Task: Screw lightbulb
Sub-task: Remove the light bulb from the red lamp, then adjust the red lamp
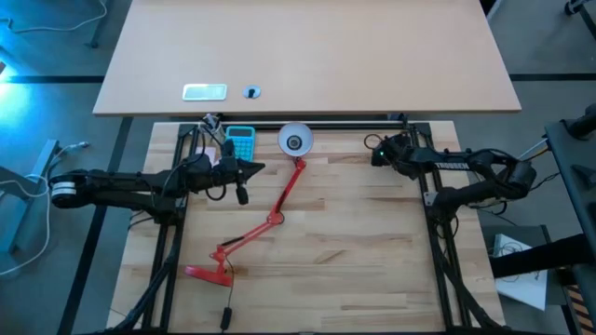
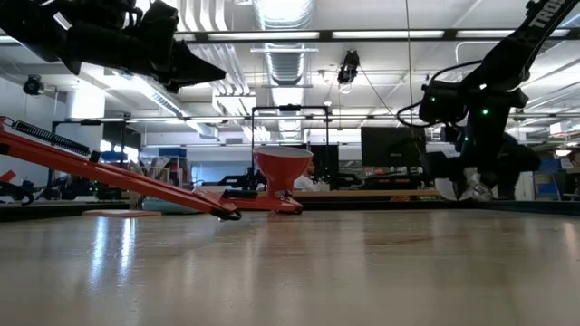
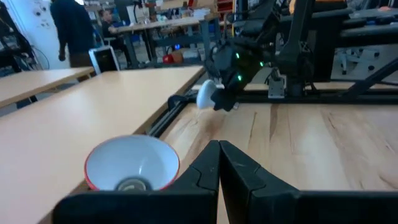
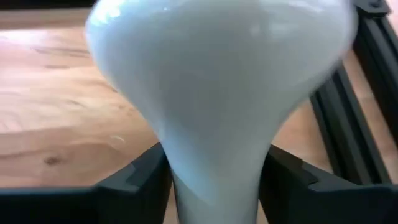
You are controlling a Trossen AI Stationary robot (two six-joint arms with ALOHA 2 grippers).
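Filling my right wrist view, the lightbulb (image 4: 217,87) is sitting neck-down between the right gripper (image 4: 214,177) fingers, which are clamping its narrow neck. From above, that gripper is hovering at the table's far right, well apart from the red lamp's shade (image 1: 295,140). My left gripper (image 1: 250,169) is hanging just left of the shade with its fingers pressed together, holding nothing. The shade is facing upward, its socket showing inside. A teal calculator (image 1: 241,141) is lying beside it.
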